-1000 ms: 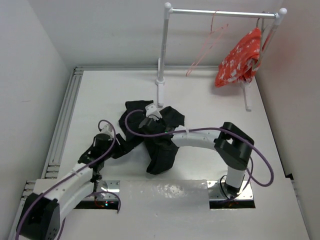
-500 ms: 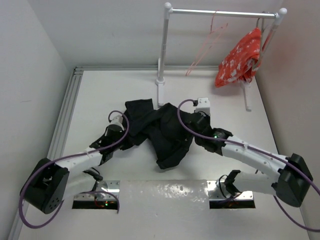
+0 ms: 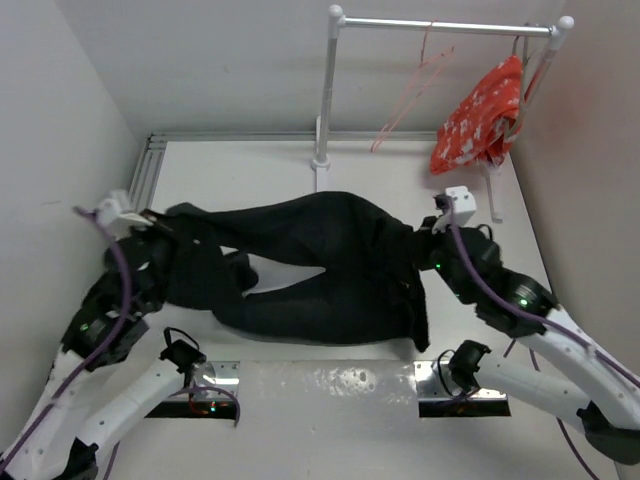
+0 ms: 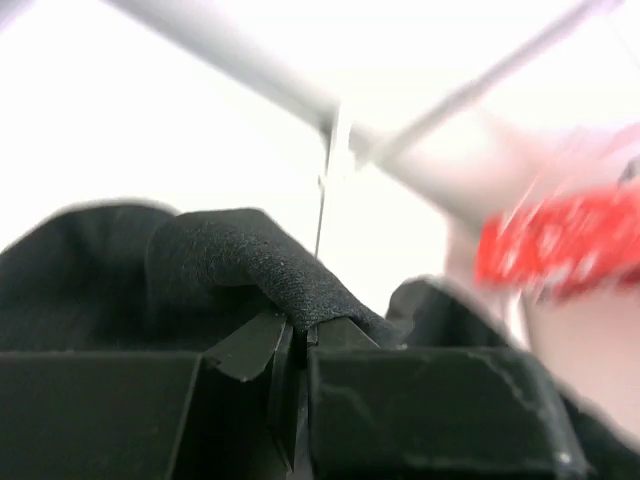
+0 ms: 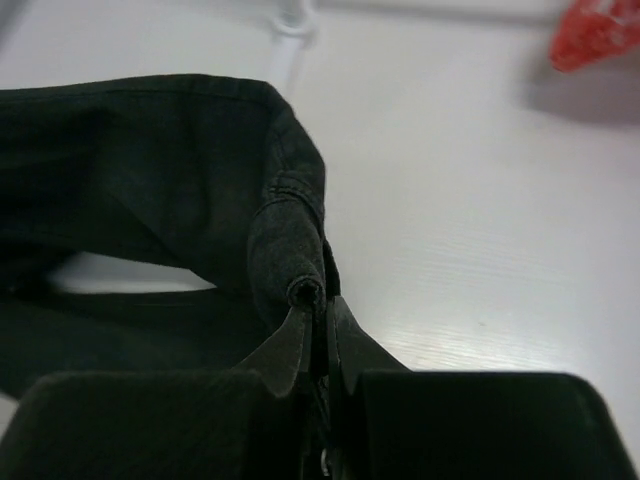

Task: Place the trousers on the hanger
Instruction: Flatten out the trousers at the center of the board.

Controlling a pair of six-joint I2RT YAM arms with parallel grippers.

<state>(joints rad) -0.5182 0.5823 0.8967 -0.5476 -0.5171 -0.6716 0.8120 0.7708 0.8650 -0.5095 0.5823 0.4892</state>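
Note:
The black trousers (image 3: 320, 262) hang stretched out wide above the table, held at both ends. My left gripper (image 3: 160, 221) is shut on a bunched fold at their left end; in the left wrist view the fold of trousers (image 4: 235, 262) sits pinched between the tips of the left gripper (image 4: 300, 335). My right gripper (image 3: 424, 242) is shut on the right end, and the right wrist view shows a rolled hem of the trousers (image 5: 290, 235) clamped in the right gripper (image 5: 320, 312). The pale pink hanger (image 3: 414, 96) hangs from the rail at the back.
The white rail stand (image 3: 325, 100) rises at the back centre, its base just behind the trousers. A red-and-white patterned cloth (image 3: 478, 118) hangs at the rail's right end, also the red cloth (image 4: 560, 245) blurred in the left wrist view. Walls close in on both sides.
The left gripper closed on the trousers. Both arms then swung apart, left arm leftward and right arm rightward, pulling the crumpled trousers out into a wide spread.

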